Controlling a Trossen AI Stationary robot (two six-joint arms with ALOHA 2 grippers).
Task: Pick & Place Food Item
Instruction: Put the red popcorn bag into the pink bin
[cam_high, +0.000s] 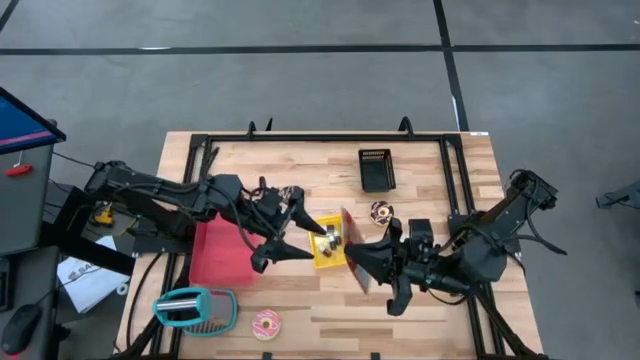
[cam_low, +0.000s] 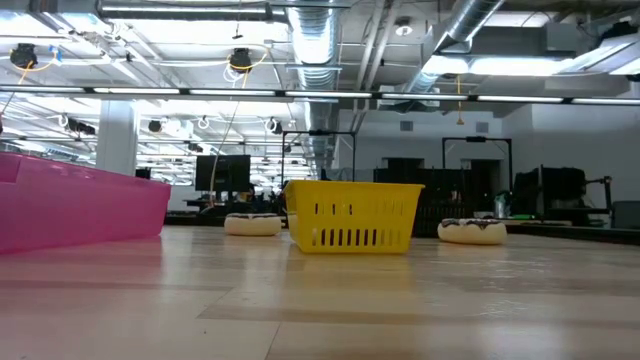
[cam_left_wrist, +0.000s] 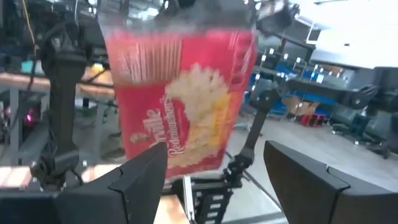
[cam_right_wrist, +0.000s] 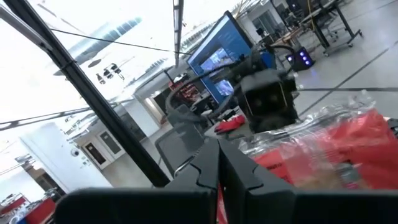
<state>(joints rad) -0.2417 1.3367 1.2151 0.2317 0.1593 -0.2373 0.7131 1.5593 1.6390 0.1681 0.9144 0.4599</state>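
Popcorn bag (cam_high: 352, 250) held upright above the table's middle, just beside the yellow basket (cam_high: 328, 244). Right gripper (cam_high: 366, 262) has its fingers closed on the bag's edge; the right wrist view shows the red bag (cam_right_wrist: 323, 155) against the shut fingers. Left gripper (cam_high: 300, 232) faces the bag from the other side, above the basket, fingers spread wide with nothing between them. Pink bin (cam_high: 222, 254) just left of the basket. Doughnuts (cam_high: 381, 211) (cam_high: 266, 324), black basket (cam_high: 376, 169) and teal toaster (cam_high: 195, 308) lie apart
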